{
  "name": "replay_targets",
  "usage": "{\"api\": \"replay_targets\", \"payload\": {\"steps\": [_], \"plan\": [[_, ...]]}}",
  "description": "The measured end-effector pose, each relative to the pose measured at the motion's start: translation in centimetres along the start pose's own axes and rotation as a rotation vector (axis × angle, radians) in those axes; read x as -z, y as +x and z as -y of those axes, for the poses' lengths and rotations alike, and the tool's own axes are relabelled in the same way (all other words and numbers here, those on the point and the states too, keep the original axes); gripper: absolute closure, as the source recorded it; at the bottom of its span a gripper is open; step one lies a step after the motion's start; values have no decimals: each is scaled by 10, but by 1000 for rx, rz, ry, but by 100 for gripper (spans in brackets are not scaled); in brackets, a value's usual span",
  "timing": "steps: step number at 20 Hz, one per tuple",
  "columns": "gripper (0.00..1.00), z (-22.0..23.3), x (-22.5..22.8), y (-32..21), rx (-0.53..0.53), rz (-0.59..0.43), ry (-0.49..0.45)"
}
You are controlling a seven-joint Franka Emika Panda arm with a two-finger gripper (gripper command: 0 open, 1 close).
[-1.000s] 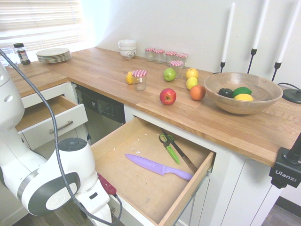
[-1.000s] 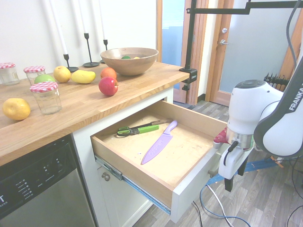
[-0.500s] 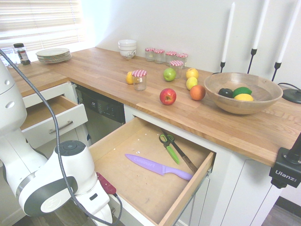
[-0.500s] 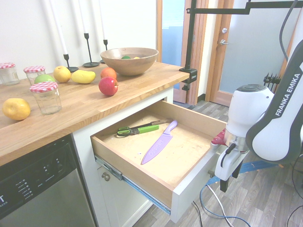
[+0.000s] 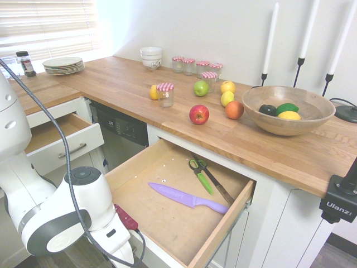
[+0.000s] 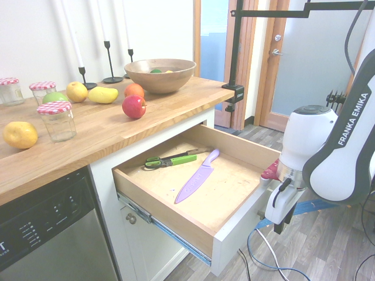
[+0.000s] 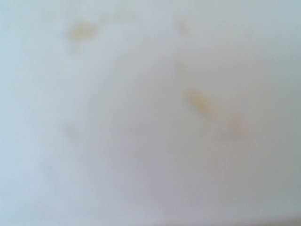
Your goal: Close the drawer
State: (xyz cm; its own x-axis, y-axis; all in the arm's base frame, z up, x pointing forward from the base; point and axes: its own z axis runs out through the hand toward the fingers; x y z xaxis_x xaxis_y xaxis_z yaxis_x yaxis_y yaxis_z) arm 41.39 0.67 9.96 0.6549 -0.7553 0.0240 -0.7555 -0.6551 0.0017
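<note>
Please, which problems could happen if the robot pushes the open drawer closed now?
The purple knife lies loose in the drawer, so it may slide if the push is sudden. The scissors lie near the dark knife; a jolt could perhaps knock them together.

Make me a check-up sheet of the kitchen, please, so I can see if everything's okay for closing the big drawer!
surface: pale wooden countertop, with a round red apple and a wide wooden bowl on it
job's things: wide white-fronted drawer with plywood sides, pulled out
clutter: inside the drawer, a purple knife and green-and-black scissors; nothing seen sticking up above its sides
gripper: black-tipped white gripper at the drawer's front; can't tell if it grips the handle
cables: thin blue cable on the floor near the drawer
surroundings: narrower white-fronted drawer also open; dark-panelled dishwasher between the two
</note>
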Motion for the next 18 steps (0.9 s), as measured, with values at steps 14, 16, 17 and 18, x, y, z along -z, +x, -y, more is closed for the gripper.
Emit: {"api": "replay_targets", "payload": {"steps": [14, 16, 17, 18], "plan": [[100, 4, -1, 9, 3, -25, 20], [100, 7, 1, 11, 10, -42, 44], [100, 7, 1, 12, 11, -50, 57], [100, 9, 2, 13, 8, -56, 69]]}}
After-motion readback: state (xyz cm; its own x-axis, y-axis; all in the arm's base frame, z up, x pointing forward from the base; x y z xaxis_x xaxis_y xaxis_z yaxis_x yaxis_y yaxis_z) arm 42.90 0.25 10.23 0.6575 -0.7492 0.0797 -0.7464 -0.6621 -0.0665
